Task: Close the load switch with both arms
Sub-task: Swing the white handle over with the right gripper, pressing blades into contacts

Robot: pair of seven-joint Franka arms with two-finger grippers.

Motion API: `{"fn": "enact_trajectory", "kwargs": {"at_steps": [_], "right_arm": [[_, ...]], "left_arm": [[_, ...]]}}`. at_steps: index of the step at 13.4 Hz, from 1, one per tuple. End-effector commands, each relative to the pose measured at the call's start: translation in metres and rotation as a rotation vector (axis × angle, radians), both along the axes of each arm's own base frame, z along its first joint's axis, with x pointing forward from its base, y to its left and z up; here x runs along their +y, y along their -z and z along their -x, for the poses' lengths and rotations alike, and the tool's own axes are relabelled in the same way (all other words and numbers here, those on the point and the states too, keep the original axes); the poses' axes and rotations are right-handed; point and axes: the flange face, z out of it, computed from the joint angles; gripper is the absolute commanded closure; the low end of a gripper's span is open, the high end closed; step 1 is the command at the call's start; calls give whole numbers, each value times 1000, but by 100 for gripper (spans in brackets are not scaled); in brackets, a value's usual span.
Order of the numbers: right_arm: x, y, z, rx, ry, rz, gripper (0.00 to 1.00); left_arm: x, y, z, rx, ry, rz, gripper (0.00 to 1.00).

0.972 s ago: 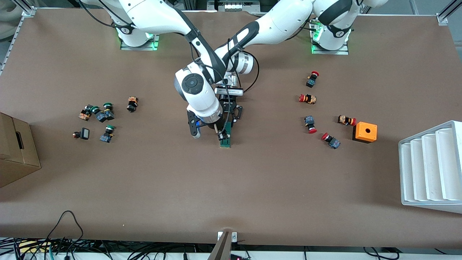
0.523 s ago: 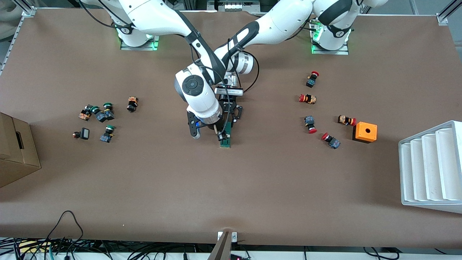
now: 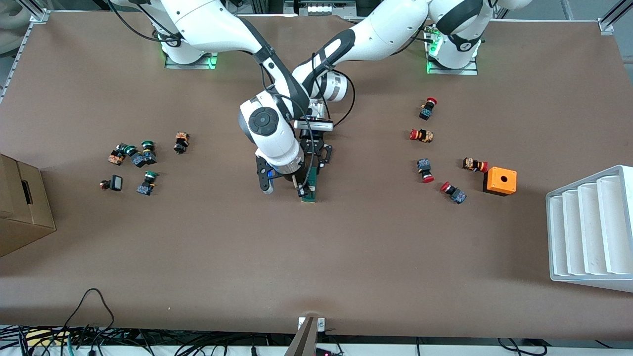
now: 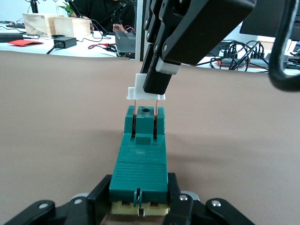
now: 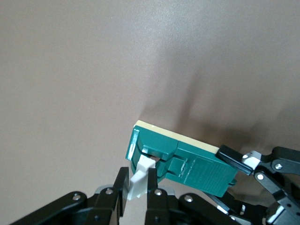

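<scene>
The load switch is a narrow dark-green block lying on the table's middle. My left gripper is shut on its end farther from the front camera; in the left wrist view the block sits between my left gripper's fingers. My right gripper is shut on the white tab, which stands raised over the block's nearer end on two metal blades that reach into its slots. In the right wrist view the tab is pinched in my right gripper beside the block.
Several red-capped push buttons and an orange box with a hole lie toward the left arm's end, next to a white ribbed rack. Green-capped buttons and a cardboard box lie toward the right arm's end.
The right arm's wrist has shifted slightly away from the bases, with the tab still gripped. The switch and the left gripper have not moved.
</scene>
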Motion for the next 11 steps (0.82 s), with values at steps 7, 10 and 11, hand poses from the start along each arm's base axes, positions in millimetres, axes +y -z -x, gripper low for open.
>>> {"fn": "enact_trajectory", "kwargs": {"at_steps": [7,10,11], "right_arm": [[-1,19,-33,-33,22,-9,74],[0,22,-34,-32,21,-8,73],[0,23,-34,-31,22,-6,73]], "left_arm": [[-4,4,-6,1,-5,14,68],[-3,4,-7,1,-6,14,68],[-3,4,-7,1,-6,14,68]]}}
